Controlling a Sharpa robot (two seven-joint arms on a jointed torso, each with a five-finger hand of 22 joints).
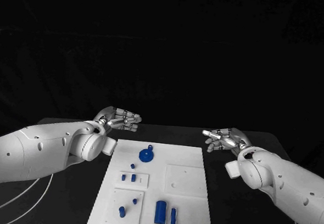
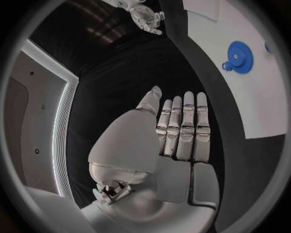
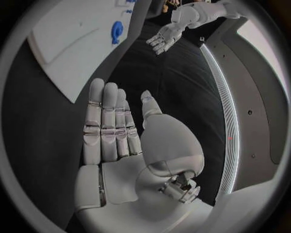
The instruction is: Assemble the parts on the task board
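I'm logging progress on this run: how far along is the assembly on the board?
It looks like the very start. Done: nothing visibly assembled; the blue gear lies loose at the far end of the task board, and the small blue pieces lie apart nearer the robot. In hand: nothing; the left hand and right hand hover empty past the board's far corners, fingers extended. Left: apparently all of it.
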